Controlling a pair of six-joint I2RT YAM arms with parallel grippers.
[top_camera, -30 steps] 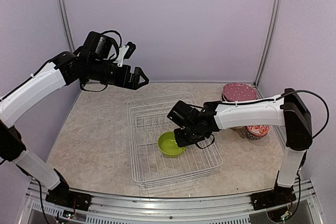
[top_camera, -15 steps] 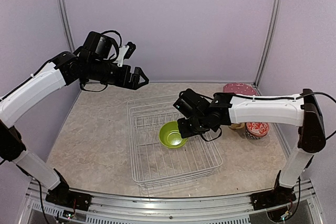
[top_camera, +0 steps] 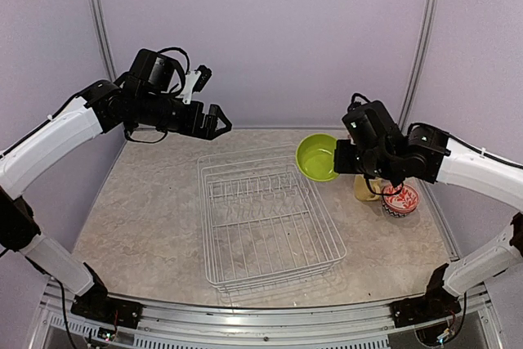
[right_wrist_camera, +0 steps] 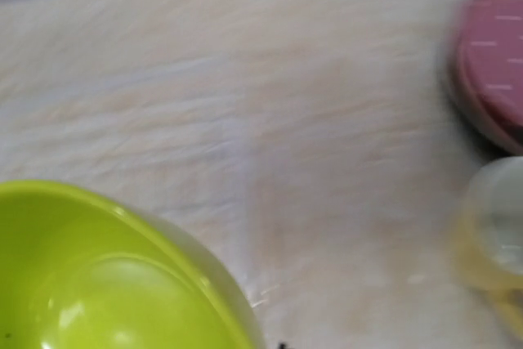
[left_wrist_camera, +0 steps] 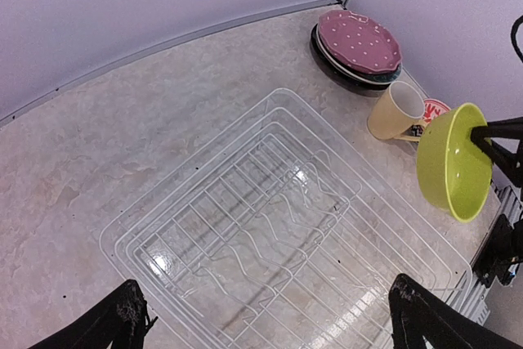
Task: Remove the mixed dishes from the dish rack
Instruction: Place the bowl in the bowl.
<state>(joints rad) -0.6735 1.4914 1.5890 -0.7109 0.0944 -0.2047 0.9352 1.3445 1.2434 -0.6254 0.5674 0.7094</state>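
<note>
Held the left arm raised high over the back left of the bench, forearm sloping up from the near left, wrist levelled toward the middle. Spread the left tool wide, grasping nothing, above the back left corner of the dish rack. Folded the right arm back to its own side, elbow bent, wrist lifted over the back right of the bench. Clenched the right tool on the rim of the lime green bowl. Carried that bowl in the air, tipped on its side with the hollow facing the front right, just beyond the rack's back right corner and clear of the wires. Found the pale yellow mug on the bench just beside the red-white bowl, and the pink dotted plate topping a stack at the back right.

A second before, reached leftward across the rack with the right arm, bowl low inside the basket near its middle. Swung since up and to the right, bowl lifted out. Kept the left arm and its tool unmoved.
</note>
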